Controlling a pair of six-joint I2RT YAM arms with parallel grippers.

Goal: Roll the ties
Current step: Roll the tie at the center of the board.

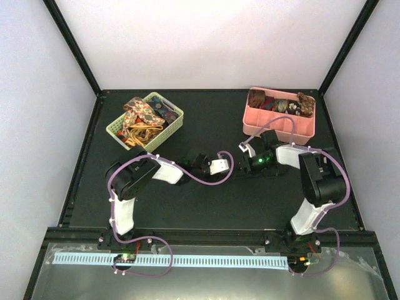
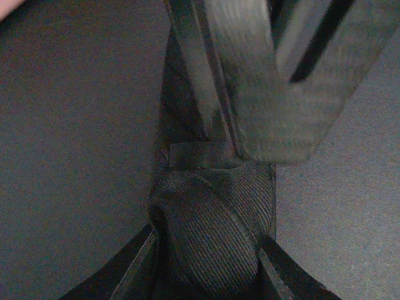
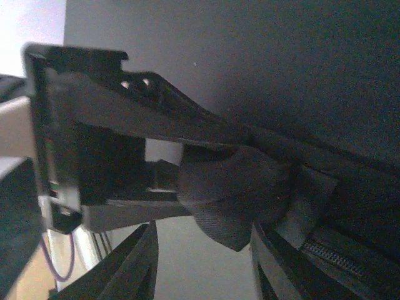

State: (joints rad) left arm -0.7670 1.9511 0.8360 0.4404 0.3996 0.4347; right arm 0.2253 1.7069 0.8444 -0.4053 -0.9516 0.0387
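Observation:
A dark ribbed tie (image 2: 209,234) is wound into a tight coil, and my left gripper (image 2: 208,237) is shut on it, both fingers pressing its sides. Its loose strip (image 2: 181,106) runs away over the black mat. My right gripper (image 3: 203,240) stands open around the same coil (image 3: 231,194); the coil touches one finger (image 3: 281,262) and a gap shows on the other side. In the top view both grippers meet at mid-table, the left (image 1: 230,164) and the right (image 1: 245,160). Paisley ties (image 1: 140,115) lie heaped in a green basket (image 1: 176,125).
A pink tray (image 1: 275,130) at the back right holds several rolled ties (image 1: 278,105). Purple cables (image 1: 206,180) loop along both arms. The black mat (image 1: 237,206) ends at a raised frame on all sides.

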